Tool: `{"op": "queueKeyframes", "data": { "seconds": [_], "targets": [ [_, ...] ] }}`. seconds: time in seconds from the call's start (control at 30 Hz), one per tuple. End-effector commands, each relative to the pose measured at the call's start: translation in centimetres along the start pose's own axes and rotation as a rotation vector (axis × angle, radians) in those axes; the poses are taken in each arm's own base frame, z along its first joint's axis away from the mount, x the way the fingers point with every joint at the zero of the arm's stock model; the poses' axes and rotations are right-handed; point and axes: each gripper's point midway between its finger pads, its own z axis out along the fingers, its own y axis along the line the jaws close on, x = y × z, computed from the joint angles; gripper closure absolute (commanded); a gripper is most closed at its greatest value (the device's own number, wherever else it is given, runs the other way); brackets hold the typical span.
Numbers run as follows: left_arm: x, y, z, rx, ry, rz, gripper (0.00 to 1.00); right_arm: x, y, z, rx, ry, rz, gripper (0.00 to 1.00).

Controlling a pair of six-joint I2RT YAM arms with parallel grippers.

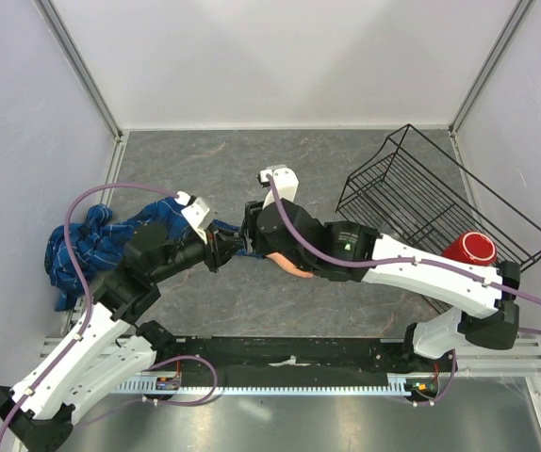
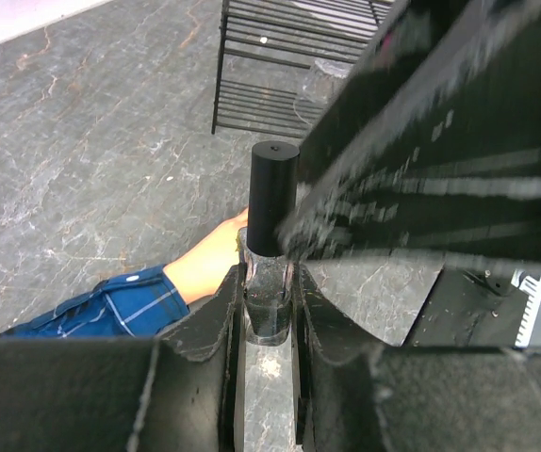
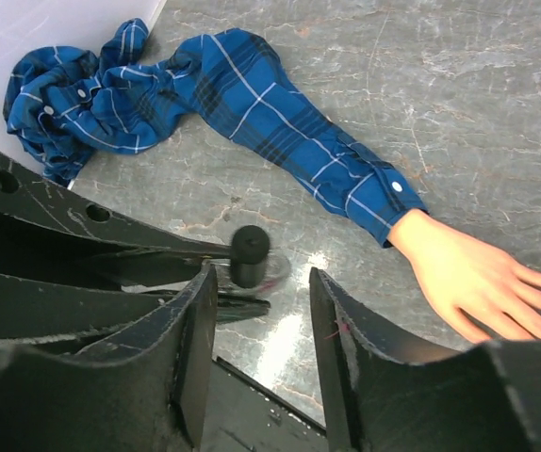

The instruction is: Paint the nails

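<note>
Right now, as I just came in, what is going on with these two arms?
The left end effector is shut on a small bottle with its black cap on. The right end effector is open and poised at that cap, not gripping it. The mannequin hand, in a blue plaid sleeve, lies on the table.

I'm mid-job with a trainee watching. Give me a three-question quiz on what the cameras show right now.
1. True or false: the left gripper is shut on the small bottle.
2. The right gripper is: A) open near the black cap; B) shut on the cap; C) holding a brush.
3. Fill in: the mannequin hand comes out of a blue plaid ____.
Key: 1 true; 2 A; 3 sleeve.
</note>
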Motion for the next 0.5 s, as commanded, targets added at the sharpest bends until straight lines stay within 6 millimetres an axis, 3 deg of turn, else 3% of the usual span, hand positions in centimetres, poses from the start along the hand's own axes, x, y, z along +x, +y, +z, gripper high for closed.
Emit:
{"op": "queueKeyframes", "data": {
  "seconds": [0.0,0.17,0.37,0.47],
  "targets": [
    [-0.4,0.4,0.0,-0.014,-0.014,0.048,0.98,-2.2,1.2,0.2,0.000,-0.083,0.016,0.51],
    [-0.2,0.2,-0.1,-0.003,-0.010,0.041,0.98,-2.1,1.1,0.7,0.020,-0.095,-0.001,0.58],
    [-0.2,-0.5,-0.2,0.031,-0.016,0.039,0.98,-1.7,1.3,1.2,0.013,-0.097,-0.006,0.59],
    [-0.4,-0.8,-0.3,0.049,-0.027,0.043,0.98,-1.5,1.5,1.2,-0.006,-0.091,-0.004,0.67]
  ]
}}
